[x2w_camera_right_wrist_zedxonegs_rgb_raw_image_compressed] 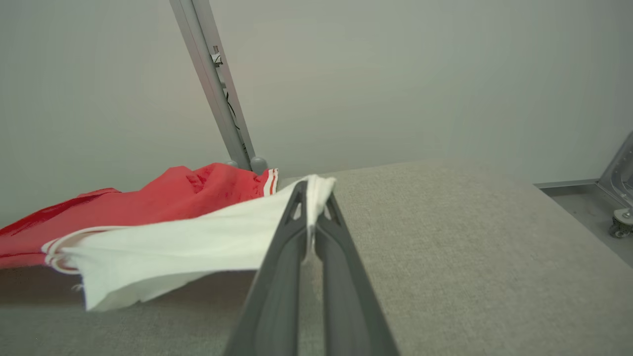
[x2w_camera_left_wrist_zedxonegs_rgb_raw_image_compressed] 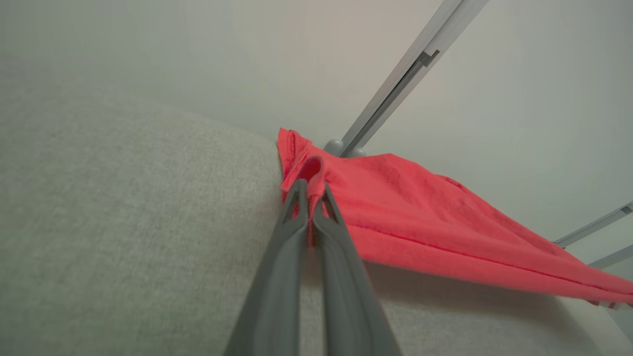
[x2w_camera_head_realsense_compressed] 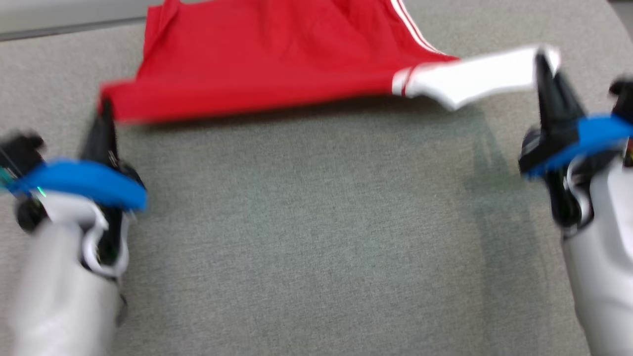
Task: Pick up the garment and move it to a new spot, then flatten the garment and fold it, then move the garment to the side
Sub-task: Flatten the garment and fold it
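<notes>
Your left gripper pinches a corner of the red shirt at frame left, your right gripper its white sleeve at upper right, the edge held above the grey table; pull wider and either thin pinch may slip.

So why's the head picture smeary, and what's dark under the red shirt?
Head view: blur smears the garment, left end effector and right end effector. Left wrist view: sharp; the dark bit is the garment's shadow on the table. Right wrist view: same shadow.
</notes>
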Robot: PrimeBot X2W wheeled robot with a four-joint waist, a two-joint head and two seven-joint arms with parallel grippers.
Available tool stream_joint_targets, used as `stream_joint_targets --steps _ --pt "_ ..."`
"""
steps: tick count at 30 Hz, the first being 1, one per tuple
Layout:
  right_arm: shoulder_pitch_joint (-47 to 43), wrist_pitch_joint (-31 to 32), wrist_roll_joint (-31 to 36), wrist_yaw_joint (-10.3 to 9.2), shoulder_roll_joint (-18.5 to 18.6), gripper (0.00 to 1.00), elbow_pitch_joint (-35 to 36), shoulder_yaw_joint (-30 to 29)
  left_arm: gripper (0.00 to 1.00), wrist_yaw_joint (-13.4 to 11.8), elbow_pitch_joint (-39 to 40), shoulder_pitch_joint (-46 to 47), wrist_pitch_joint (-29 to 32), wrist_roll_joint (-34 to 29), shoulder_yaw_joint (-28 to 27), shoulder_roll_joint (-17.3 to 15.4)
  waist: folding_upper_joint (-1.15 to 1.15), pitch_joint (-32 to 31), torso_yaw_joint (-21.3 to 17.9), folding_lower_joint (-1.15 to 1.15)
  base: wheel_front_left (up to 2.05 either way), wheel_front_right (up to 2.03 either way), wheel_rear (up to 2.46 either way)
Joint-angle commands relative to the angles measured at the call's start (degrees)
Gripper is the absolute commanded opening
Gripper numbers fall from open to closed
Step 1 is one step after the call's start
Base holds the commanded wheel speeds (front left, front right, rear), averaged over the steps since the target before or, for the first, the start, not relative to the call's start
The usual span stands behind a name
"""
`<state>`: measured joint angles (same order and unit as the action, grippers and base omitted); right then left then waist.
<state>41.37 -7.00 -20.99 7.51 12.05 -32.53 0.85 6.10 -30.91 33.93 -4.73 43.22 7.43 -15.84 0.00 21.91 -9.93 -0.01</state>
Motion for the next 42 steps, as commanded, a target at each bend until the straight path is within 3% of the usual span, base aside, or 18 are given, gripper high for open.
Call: stream_joint_targets --steps 1,6,10,19,24,35,42 --pt "-1.9 0.3 -0.6 -0.04 0.3 0.0 0.7 -0.6 0.0 0.2 -0.5 -1.5 -0.6 0.1 0.0 0.2 0.0 -1.4 -0.7 0.01 0.0 0.0 0.0" --pt "-15.8 5.8 -0.1 -0.03 -1.5 0.0 6.8 -2.8 0.0 -0.3 -2.5 -11.0 -2.1 -1.1 2.1 1.3 0.0 -6.1 -0.1 0.01 0.0 0.0 0.0" --pt "-26.1 12.0 1.4 -0.03 -4.8 0.0 13.8 -7.2 0.0 -2.3 -1.4 -18.2 -4.4 -0.1 1.6 3.3 0.0 -9.6 0.4 0.01 0.0 0.0 0.0" --pt "-43.4 29.7 6.0 -0.04 -9.0 0.0 34.8 -15.0 0.0 -8.4 9.6 -32.3 -6.0 1.6 0.1 6.5 0.0 -14.2 2.4 0.01 0.0 0.0 0.0" --pt "-47.8 37.5 3.0 -0.03 -9.0 0.0 41.9 -15.4 0.0 -11.8 16.4 -38.0 -3.2 1.2 1.1 6.5 0.0 -14.0 2.8 0.01 0.0 0.0 0.0" --pt "-47.8 38.5 2.9 -0.02 -9.1 0.0 44.0 -15.7 0.0 -14.4 24.5 -40.8 -0.1 0.5 2.9 6.3 0.0 -14.1 3.4 0.01 0.0 0.0 0.0" --pt "-40.9 32.9 4.0 -0.01 -9.1 0.0 47.7 -14.3 0.0 -11.5 29.9 -35.2 1.8 2.4 2.9 5.4 0.0 -14.4 3.5 0.01 0.0 0.0 0.0"
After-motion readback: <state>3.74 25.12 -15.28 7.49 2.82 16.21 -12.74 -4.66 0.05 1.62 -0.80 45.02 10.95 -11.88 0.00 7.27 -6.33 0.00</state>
